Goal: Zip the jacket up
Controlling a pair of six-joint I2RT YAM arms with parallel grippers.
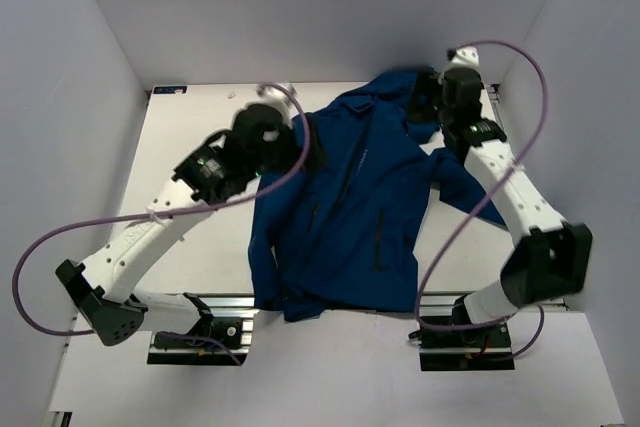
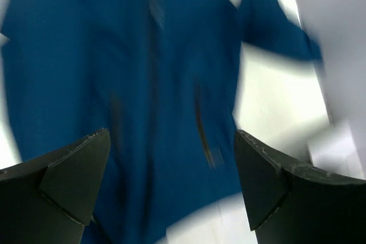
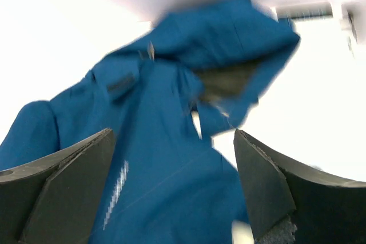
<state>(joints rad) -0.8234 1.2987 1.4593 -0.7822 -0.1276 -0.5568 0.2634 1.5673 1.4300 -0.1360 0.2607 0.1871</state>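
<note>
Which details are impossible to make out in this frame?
- Zipper on the jacket: too small from above, motion-blurred in the left wrist view.
- Hood: partly covered by the right arm from above, blurred in the right wrist view.
- Chest logo: unreadable, tiny or smeared everywhere.

Robotics lab test cell, boxed in and bare

Plain white walls [image 1: 70,67] close round a white table [image 1: 190,137] on three sides; a left arm [image 1: 150,232] and a right arm [image 1: 515,192], both white with black joints, are bolted to a metal rail [image 1: 235,300] at the near edge; purple cables [image 1: 15,282] loop loose from them; the jacket [image 1: 345,217] lies spread on the tabletop.
</note>
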